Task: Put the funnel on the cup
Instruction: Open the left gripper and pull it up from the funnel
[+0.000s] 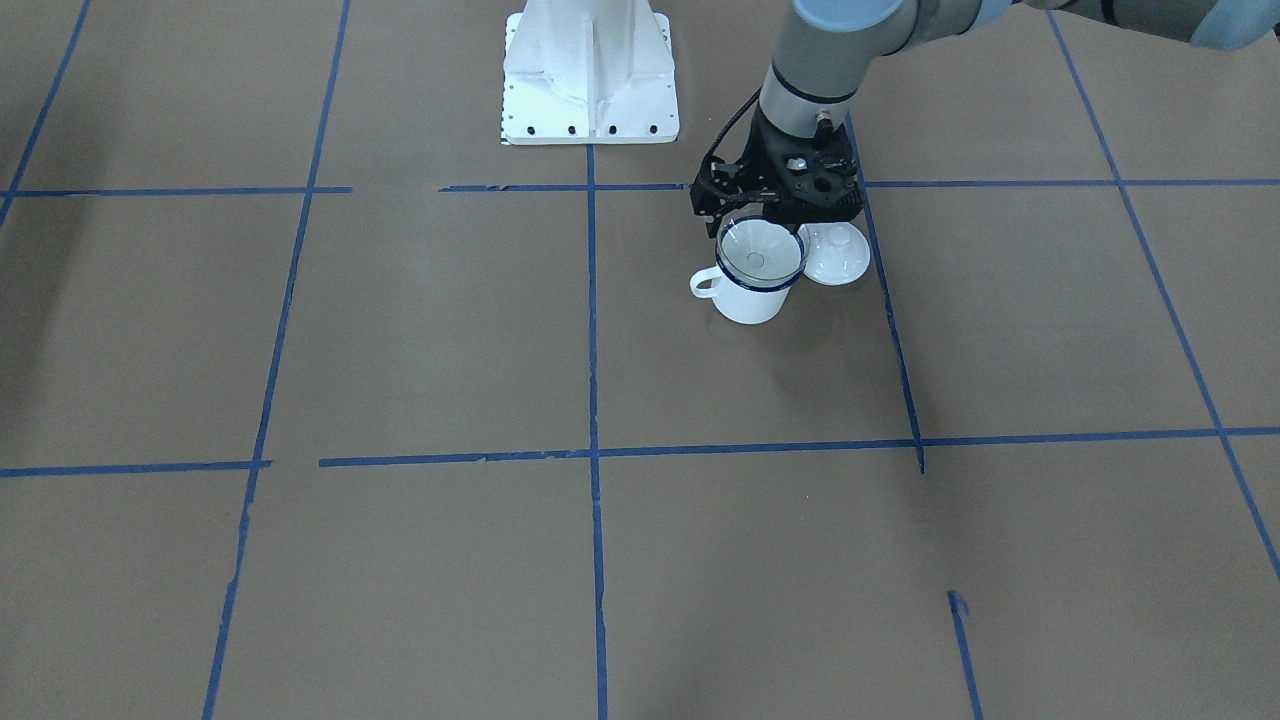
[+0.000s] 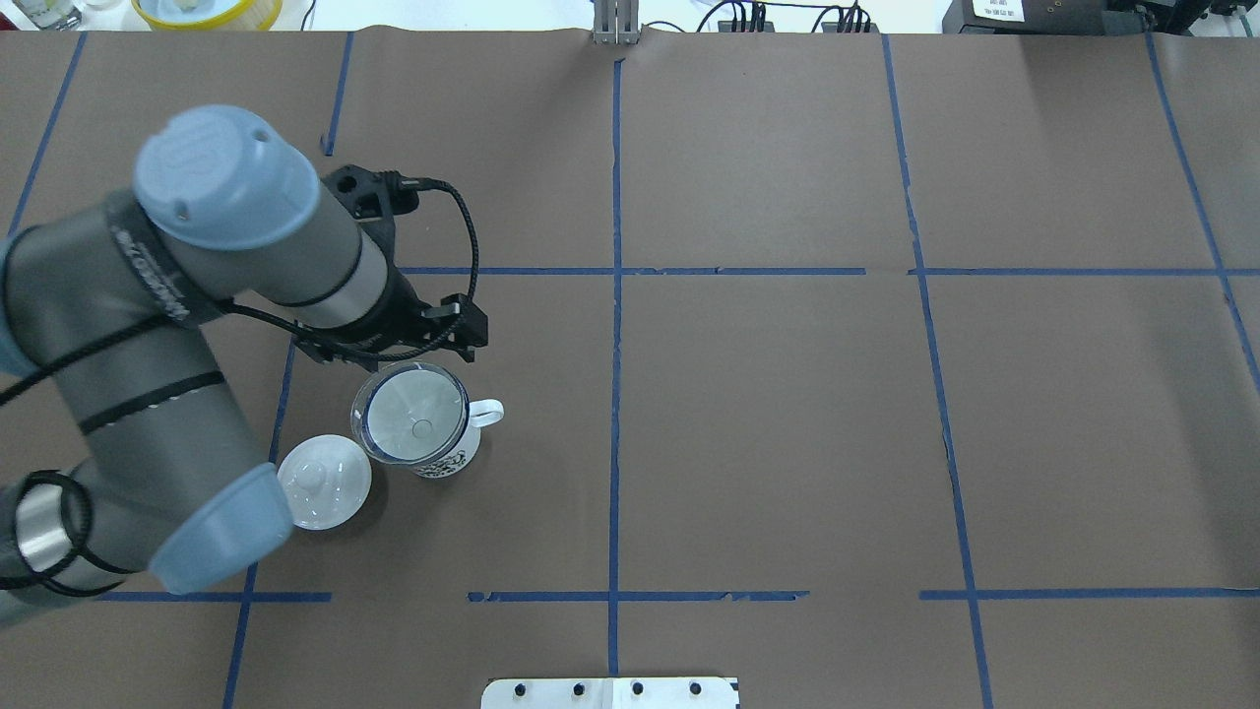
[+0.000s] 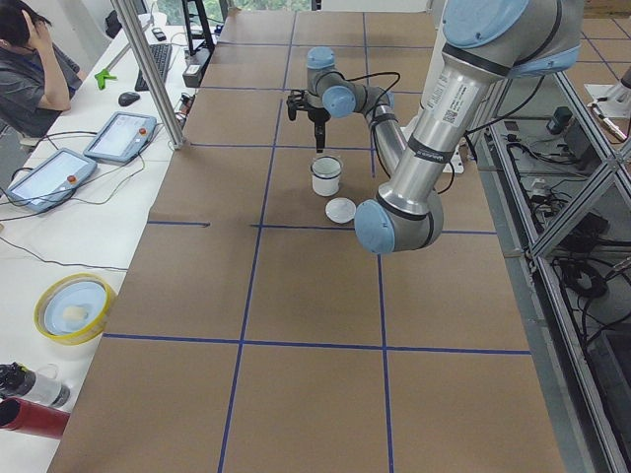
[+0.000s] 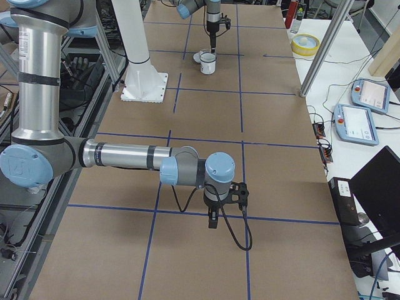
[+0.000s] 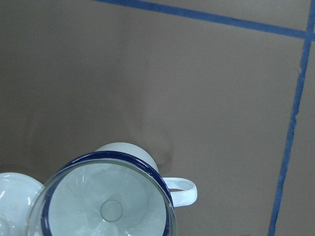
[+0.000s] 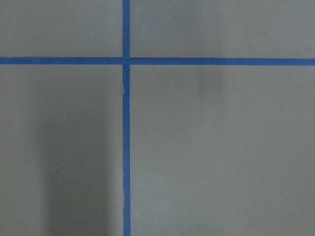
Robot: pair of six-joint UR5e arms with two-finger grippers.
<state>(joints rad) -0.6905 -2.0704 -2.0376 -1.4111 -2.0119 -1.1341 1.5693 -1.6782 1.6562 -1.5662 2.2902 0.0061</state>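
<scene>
The clear funnel (image 1: 758,252) sits level in the mouth of the white mug with a dark blue rim (image 1: 748,298), its spout pointing down inside. Both also show in the overhead view, the funnel (image 2: 413,414) on the mug (image 2: 448,458), and from the left wrist, the funnel (image 5: 106,201) on the mug (image 5: 179,189). My left gripper (image 1: 765,212) hangs just above the funnel's rim. Its fingertips are hidden, so I cannot tell whether it is open or shut. My right gripper (image 4: 213,222) hovers over bare table far from the mug, and I cannot tell its state.
A white domed lid with a knob (image 1: 836,254) lies on the table right beside the mug, on the side away from its handle. The robot's white base (image 1: 590,75) stands behind. Blue tape lines cross the brown table.
</scene>
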